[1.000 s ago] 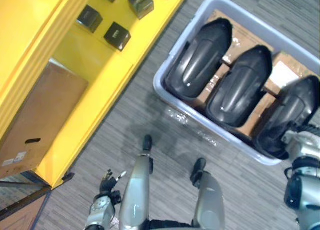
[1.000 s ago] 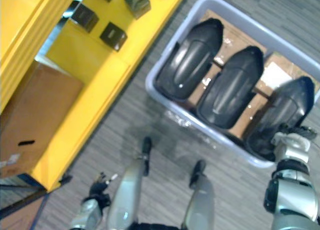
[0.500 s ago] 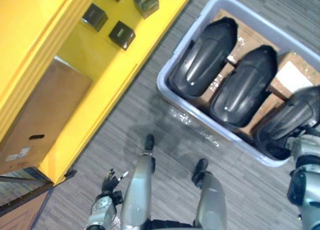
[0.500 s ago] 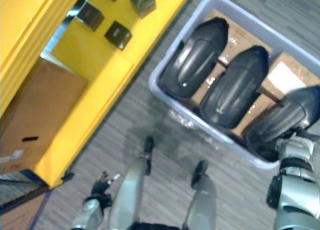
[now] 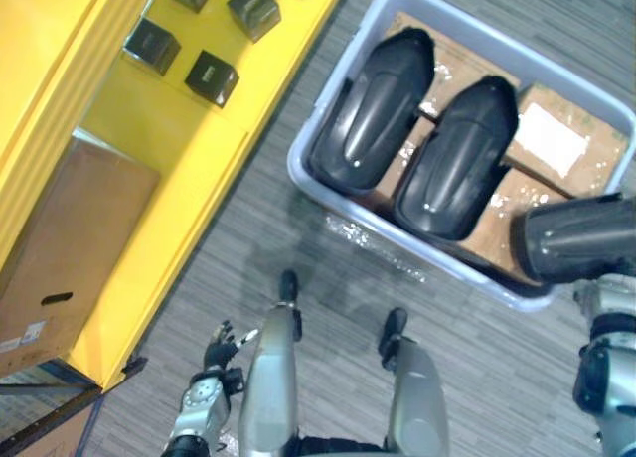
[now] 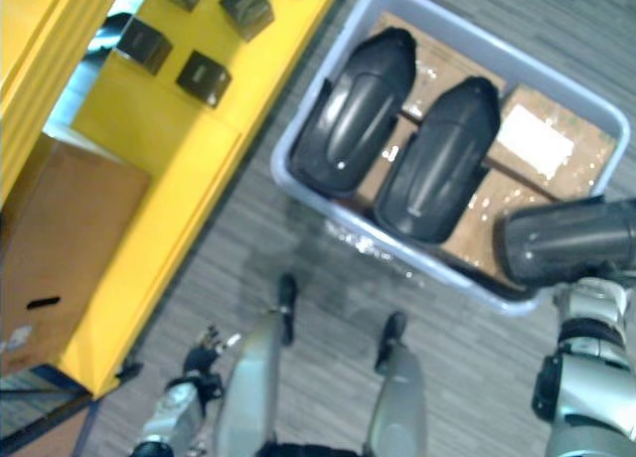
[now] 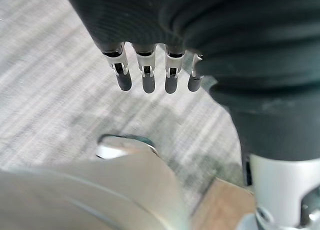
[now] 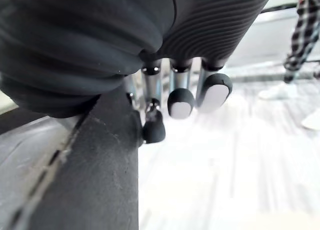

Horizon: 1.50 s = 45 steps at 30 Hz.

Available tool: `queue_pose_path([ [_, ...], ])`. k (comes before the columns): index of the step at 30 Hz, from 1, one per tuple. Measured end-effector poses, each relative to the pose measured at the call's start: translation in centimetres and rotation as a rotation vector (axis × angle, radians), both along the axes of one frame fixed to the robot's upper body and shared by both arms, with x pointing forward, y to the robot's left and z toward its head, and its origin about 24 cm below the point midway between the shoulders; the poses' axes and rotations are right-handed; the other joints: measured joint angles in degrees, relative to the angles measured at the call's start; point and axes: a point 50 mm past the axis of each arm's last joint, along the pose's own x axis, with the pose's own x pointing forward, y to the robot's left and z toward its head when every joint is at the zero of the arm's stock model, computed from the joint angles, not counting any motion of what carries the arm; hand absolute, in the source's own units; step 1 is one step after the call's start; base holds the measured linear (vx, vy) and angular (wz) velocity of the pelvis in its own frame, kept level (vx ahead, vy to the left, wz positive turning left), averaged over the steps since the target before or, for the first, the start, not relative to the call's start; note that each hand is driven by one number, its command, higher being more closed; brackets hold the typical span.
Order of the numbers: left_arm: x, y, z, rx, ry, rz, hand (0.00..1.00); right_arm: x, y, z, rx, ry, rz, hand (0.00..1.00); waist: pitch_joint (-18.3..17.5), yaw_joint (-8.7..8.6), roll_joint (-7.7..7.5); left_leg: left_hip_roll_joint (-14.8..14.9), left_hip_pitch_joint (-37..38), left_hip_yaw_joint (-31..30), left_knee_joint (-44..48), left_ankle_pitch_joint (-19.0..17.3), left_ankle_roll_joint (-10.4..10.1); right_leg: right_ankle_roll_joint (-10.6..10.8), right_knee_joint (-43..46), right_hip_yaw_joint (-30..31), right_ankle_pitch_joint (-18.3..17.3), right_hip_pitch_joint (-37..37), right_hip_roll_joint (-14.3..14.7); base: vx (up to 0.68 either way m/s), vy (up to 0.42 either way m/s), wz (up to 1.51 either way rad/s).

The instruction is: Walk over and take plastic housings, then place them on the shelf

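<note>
A black plastic housing (image 5: 581, 236) hangs lifted over the near right corner of the pale blue bin (image 5: 321, 107), turned sideways. My right hand (image 6: 588, 303) sits just below it, and its fingers (image 8: 180, 100) curl along the housing's edge (image 8: 95, 180). Two more black housings (image 5: 370, 114) (image 5: 455, 159) lie side by side in the bin on cardboard boxes (image 5: 561, 144). The yellow shelf (image 5: 179, 149) stands to the left. My left hand (image 5: 221, 356) hangs low by my side, its fingers (image 7: 145, 75) straight and holding nothing.
Several small dark boxes (image 5: 211, 76) sit on a level below the yellow shelf's top. A large brown carton (image 5: 70, 248) rests on the same level. Grey carpet lies between shelf and bin. A person's legs (image 8: 302, 45) stand beyond my right hand.
The rightmost housing has come up out of the bin with my right hand and swung sideways, baring the cardboard beneath. The camera has shifted a little. The left hand still hangs idle.
</note>
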Motion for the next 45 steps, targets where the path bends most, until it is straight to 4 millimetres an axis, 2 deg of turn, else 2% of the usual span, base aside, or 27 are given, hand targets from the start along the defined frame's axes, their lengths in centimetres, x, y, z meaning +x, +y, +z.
queue_pose_path([
  [5,0.4,-0.2,0.6,-0.022,-0.035,0.013,0.00,-0.2,0.4,2.9,-0.206,-0.159,0.009,1.00,-0.04,-0.88,-1.06,-0.63,3.74,1.59,-3.42,0.67,-0.22,0.04,-0.22,0.90,-0.01,1.67,-0.88,0.00,-0.008,-0.05],
  [7,0.6,-0.1,0.9,-0.021,-0.052,0.017,0.00,-0.3,1.0,2.9,-0.235,-0.187,0.006,1.00,-0.16,-0.94,-1.90,-0.65,4.92,1.90,-4.39,1.14,-0.35,0.04,-0.55,0.96,-0.01,2.38,-0.90,0.02,-0.016,-0.01],
  [10,0.9,0.1,1.7,-0.012,-0.099,0.052,0.00,-0.6,3.1,2.3,-0.273,-0.274,0.014,1.00,-0.22,-1.05,-3.93,-0.75,9.05,2.12,-7.23,1.90,-0.78,0.02,-2.53,0.58,0.01,6.06,-0.80,0.06,-0.036,0.03],
  [12,1.0,0.4,2.5,-0.007,-0.146,0.076,0.00,-1.1,4.1,2.6,-0.310,-0.321,0.020,1.00,-0.45,-1.02,-4.56,-0.94,10.81,2.18,-8.94,2.20,-0.93,0.01,-3.73,-0.09,0.09,7.82,-0.84,0.06,-0.025,0.07],
  [15,1.4,1.3,5.5,-0.043,-0.320,0.192,0.00,-2.4,6.2,4.5,-0.419,-0.467,0.047,1.00,-0.60,-1.20,-5.51,-1.55,14.83,1.83,-12.86,3.49,-1.31,0.14,-7.03,-1.83,0.72,12.23,-0.93,0.10,-0.033,0.19],
  [16,1.5,1.8,7.3,-0.062,-0.418,0.258,0.00,-2.9,7.2,5.4,-0.472,-0.514,0.066,1.00,-0.88,-1.50,-5.81,-1.95,16.60,1.63,-14.30,4.10,-1.29,0.40,-8.30,-2.62,0.89,14.44,-1.14,0.08,-0.018,0.24],
  [17,1.6,2.0,8.3,-0.062,-0.467,0.288,0.00,-3.1,7.6,5.7,-0.498,-0.534,0.076,1.00,-1.13,-1.50,-5.98,-2.05,17.50,1.64,-14.72,4.12,-1.30,0.50,-8.92,-3.19,0.94,15.61,-1.21,0.10,-0.024,0.28],
  [19,1.6,3.0,13.0,-0.043,-0.679,0.367,0.00,-3.9,9.3,6.3,-0.574,-0.577,0.101,1.00,-5.25,-1.47,-6.99,-2.45,19.04,1.28,-16.48,4.16,-1.35,1.10,-12.25,-5.22,1.63,18.64,-1.21,0.12,-0.012,0.23],
  [20,1.6,3.1,14.3,-0.034,-0.740,0.368,0.00,-4.1,9.6,6.4,-0.588,-0.591,0.108,1.00,-6.12,-1.48,-7.19,-2.60,19.63,1.07,-16.90,4.16,-1.35,1.27,-13.09,-5.53,1.95,19.67,-1.17,0.13,0.013,0.20],
  [22,1.4,2.8,19.0,0.015,-0.945,0.331,0.00,-4.1,10.7,7.3,-0.657,-0.649,0.149,1.00,-9.57,-1.48,-7.40,-2.87,22.31,1.02,-18.63,4.16,-1.34,2.05,-16.10,-7.15,3.99,23.13,-1.00,0.12,0.026,0.12],
  [25,1.8,1.3,22.0,0.081,-1.063,0.193,0.00,-3.0,12.8,8.7,-0.719,-0.728,0.252,1.00,-14.00,-1.46,-6.89,-2.98,25.79,1.66,-21.08,4.29,-1.16,2.88,-18.71,-7.65,6.51,26.24,-0.77,0.10,0.039,-0.04],
  [26,2.0,1.0,22.2,0.104,-1.065,0.163,0.00,-2.6,13.3,9.0,-0.725,-0.740,0.283,1.00,-14.77,-1.45,-6.76,-3.00,26.60,1.83,-21.72,4.38,-1.05,2.89,-19.09,-7.95,6.88,26.79,-0.77,0.08,0.029,-0.13],
  [30,4.0,-0.9,23.8,0.154,-1.047,-0.053,0.00,0.2,17.7,12.1,-0.792,-0.808,0.558,1.00,-18.73,-1.75,-4.87,-3.37,31.60,2.64,-28.59,7.39,-0.80,2.91,-20.68,-8.48,9.04,28.70,-0.74,0.03,0.017,-0.06],
  [32,4.8,-1.3,24.8,0.158,-1.064,-0.103,0.00,1.0,19.4,13.2,-0.834,-0.816,0.665,1.00,-19.58,-1.65,-4.17,-3.70,33.44,2.78,-32.34,9.42,-0.60,2.88,-20.86,-8.52,9.27,28.83,-0.87,0.00,0.000,0.00],
  [34,5.3,-1.4,25.2,0.182,-1.055,-0.156,0.00,1.8,20.5,13.5,-0.851,-0.803,0.734,1.00,-19.62,-1.66,-4.07,-3.92,34.27,2.72,-32.93,9.95,-0.42,2.76,-20.96,-8.58,9.36,29.55,-1.02,-0.04,0.016,0.03],
  [39,5.9,-1.6,24.8,0.164,-0.997,-0.235,0.00,3.3,22.9,13.6,-0.888,-0.775,0.854,1.00,-20.30,-1.46,-3.52,-4.49,34.89,2.15,-33.08,10.94,-0.04,2.24,-21.00,-8.82,9.73,30.49,-1.37,-0.08,0.013,0.05],
  [45,6.8,-2.1,22.2,0.111,-0.855,-0.265,0.00,4.1,25.5,13.1,-0.937,-0.744,0.984,1.00,-21.92,-1.03,-1.77,-4.47,33.31,0.99,-33.51,11.66,0.01,1.38,-23.04,-11.49,9.75,30.66,-0.82,-0.15,-0.011,0.08],
])
